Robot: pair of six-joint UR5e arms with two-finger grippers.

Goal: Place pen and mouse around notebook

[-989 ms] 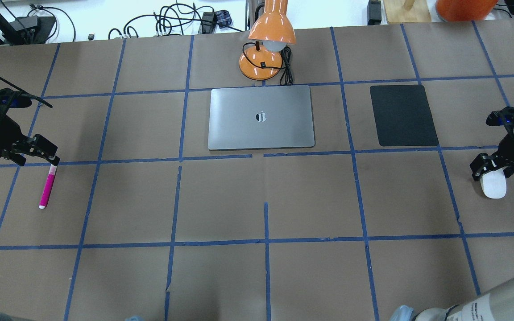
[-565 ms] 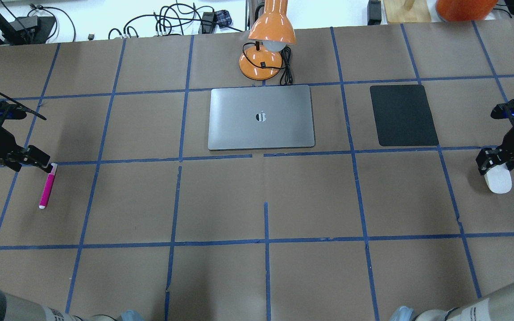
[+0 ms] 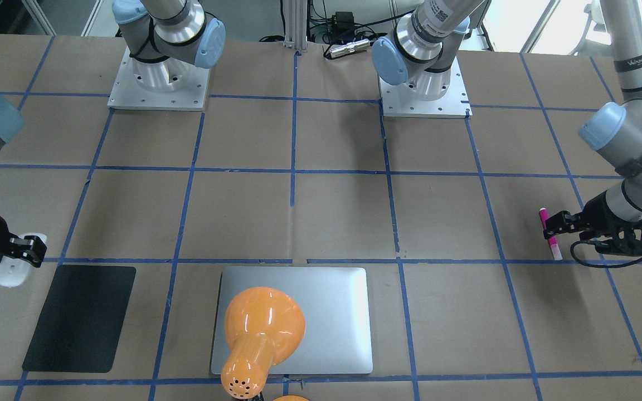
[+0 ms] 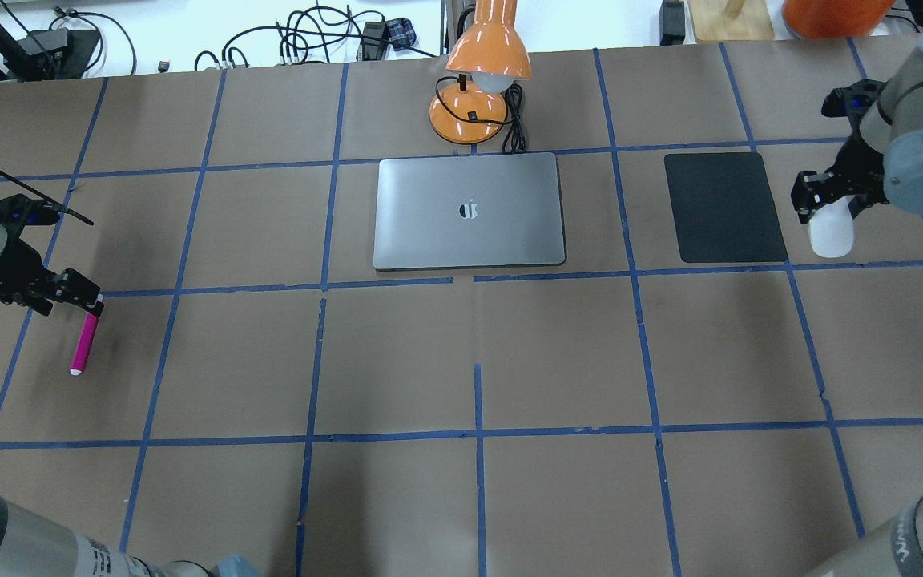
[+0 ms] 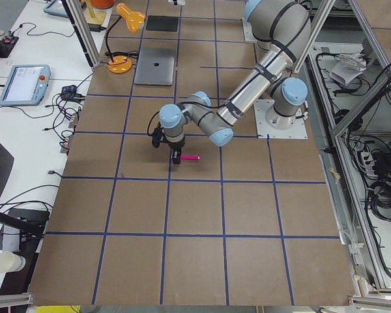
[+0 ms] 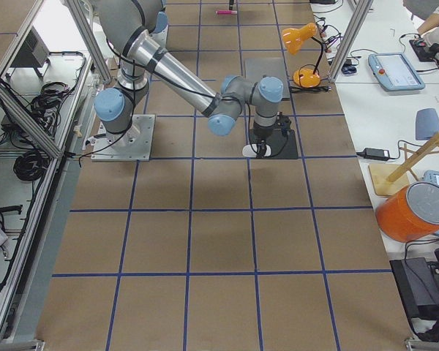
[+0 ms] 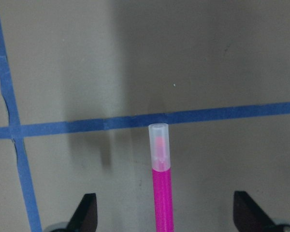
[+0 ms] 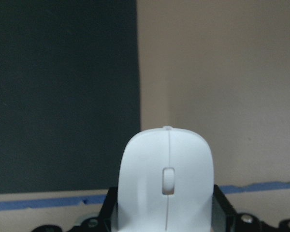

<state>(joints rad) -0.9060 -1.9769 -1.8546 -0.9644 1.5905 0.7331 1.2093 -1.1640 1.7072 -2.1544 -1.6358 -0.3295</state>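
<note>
The silver-grey notebook [image 4: 469, 210] lies flat at the table's far middle, in front of the lamp. Far to its left the magenta pen [image 4: 84, 343] lies on the paper. My left gripper [image 4: 89, 303] stands open over the pen's pale end [image 7: 158, 147], one finger [image 7: 87, 212] on each side and not touching it. My right gripper [image 4: 826, 204] is shut on the white mouse [image 4: 831, 234], just right of the black mat. The mouse [image 8: 165, 179] fills the lower middle of the right wrist view, with the mat's edge under it.
A black mat [image 4: 724, 207] lies right of the notebook. An orange desk lamp [image 4: 481, 88] with its cord stands behind the notebook and overhangs it in the front-facing view. Blue tape lines grid the brown paper. Both arm bases [image 3: 156, 83] sit on the near side.
My right gripper has carried the mouse away from the near right area, up beside the black mat. The left gripper has shifted slightly over the pen's end. The pen has not moved.
</note>
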